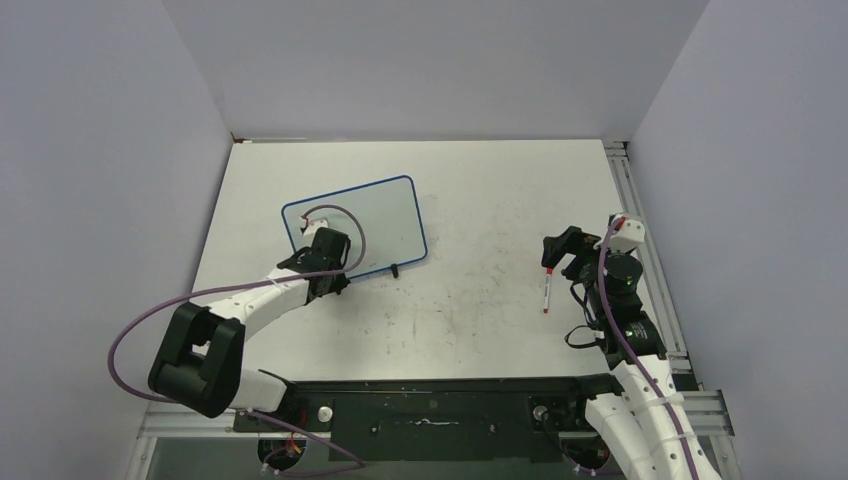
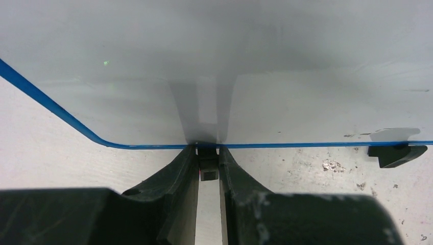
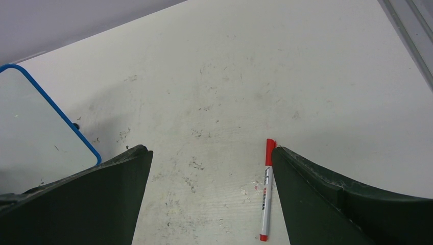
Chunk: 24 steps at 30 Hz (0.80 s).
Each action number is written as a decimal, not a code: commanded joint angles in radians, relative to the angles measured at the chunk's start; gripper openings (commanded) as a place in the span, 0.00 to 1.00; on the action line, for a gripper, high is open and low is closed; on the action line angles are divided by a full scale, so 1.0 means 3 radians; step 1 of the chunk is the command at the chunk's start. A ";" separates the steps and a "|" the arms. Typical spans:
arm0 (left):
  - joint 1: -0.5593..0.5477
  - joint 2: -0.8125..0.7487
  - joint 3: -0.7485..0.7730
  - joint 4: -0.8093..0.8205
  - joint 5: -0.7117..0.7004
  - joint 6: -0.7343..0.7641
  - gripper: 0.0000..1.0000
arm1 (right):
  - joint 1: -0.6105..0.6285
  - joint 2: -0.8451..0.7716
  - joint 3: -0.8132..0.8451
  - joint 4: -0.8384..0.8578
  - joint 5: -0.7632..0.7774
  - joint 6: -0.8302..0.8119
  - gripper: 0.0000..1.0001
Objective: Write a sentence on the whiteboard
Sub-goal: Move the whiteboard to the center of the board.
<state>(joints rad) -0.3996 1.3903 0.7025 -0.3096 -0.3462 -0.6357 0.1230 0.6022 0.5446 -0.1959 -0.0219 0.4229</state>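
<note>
**Left wrist view.** Nearest the lens, the two black fingers of the left gripper [image 2: 207, 150] are shown set narrowly. They are closed on a small black clip foot [image 2: 207, 167] fixed to the near edge of the small rectangular glossy whiteboard with a thin blue rounded-corner frame [image 1: 388, 215]. A second black clip foot [image 2: 397, 154] is seen farther right along the same blue edge, resting on the scuffed white tabletop [image 1: 480, 200].

**Top view.** The whiteboard is located on the left half of the table, skewed to the table's edges. Part of its face is covered by the left wrist and by a looping purple cable [image 1: 340, 208].

**Right wrist view.** The right gripper [image 3: 210, 151] is held above the right half of the table with its fingers spread wide and nothing gripped. A slim white marker pen with a red cap [image 3: 266, 191] is seen lying flat on the tabletop just beside the inner face of one finger. Pen and finger do not touch. The pen is well apart from the whiteboard.
</note>
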 commanded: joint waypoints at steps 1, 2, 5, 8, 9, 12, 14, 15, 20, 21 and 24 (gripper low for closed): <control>-0.0152 -0.0160 -0.0034 0.0028 -0.0016 -0.0145 0.00 | -0.0019 -0.0019 0.0000 0.0127 0.0063 -0.0039 0.90; -0.0188 -0.0157 -0.0042 0.0017 -0.0013 -0.0175 0.00 | -0.0017 -0.0019 0.0000 0.0123 0.0063 -0.0043 0.90; -0.0305 -0.0167 -0.0062 -0.0004 -0.0021 -0.0266 0.00 | -0.0017 -0.0027 0.0001 0.0118 0.0063 -0.0039 0.90; -0.0467 -0.0186 -0.0072 -0.0047 -0.0079 -0.0365 0.00 | -0.0018 -0.0033 0.0003 0.0120 0.0063 -0.0041 0.90; -0.0522 -0.0194 -0.0077 -0.0062 -0.0099 -0.0415 0.00 | -0.0017 -0.0031 0.0000 0.0117 0.0063 -0.0039 0.90; -0.0653 -0.0214 -0.0090 -0.0101 -0.0131 -0.0539 0.00 | -0.0020 -0.0031 0.0000 0.0117 0.0063 -0.0039 0.90; -0.0738 -0.0237 -0.0097 -0.0123 -0.0162 -0.0601 0.00 | -0.0015 -0.0029 0.0000 0.0116 0.0063 -0.0042 0.90; -0.0797 -0.0250 -0.0089 -0.0142 -0.0185 -0.0632 0.00 | -0.0018 -0.0032 0.0000 0.0113 0.0063 -0.0042 0.90; -0.0952 -0.0316 -0.0096 -0.0190 -0.0195 -0.0764 0.00 | -0.0015 -0.0021 0.0000 0.0114 0.0063 -0.0042 0.90; -0.0968 -0.0315 -0.0103 -0.0193 -0.0187 -0.0785 0.00 | -0.0017 -0.0018 0.0000 0.0113 0.0063 -0.0035 0.90; -0.0998 -0.0317 -0.0108 -0.0205 -0.0149 -0.0807 0.00 | -0.0017 -0.0013 0.0000 0.0104 0.0063 -0.0033 0.90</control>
<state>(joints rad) -0.6815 1.3285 0.6632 -0.3794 -0.4301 -0.8368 0.1230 0.6018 0.5438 -0.1959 -0.0219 0.4229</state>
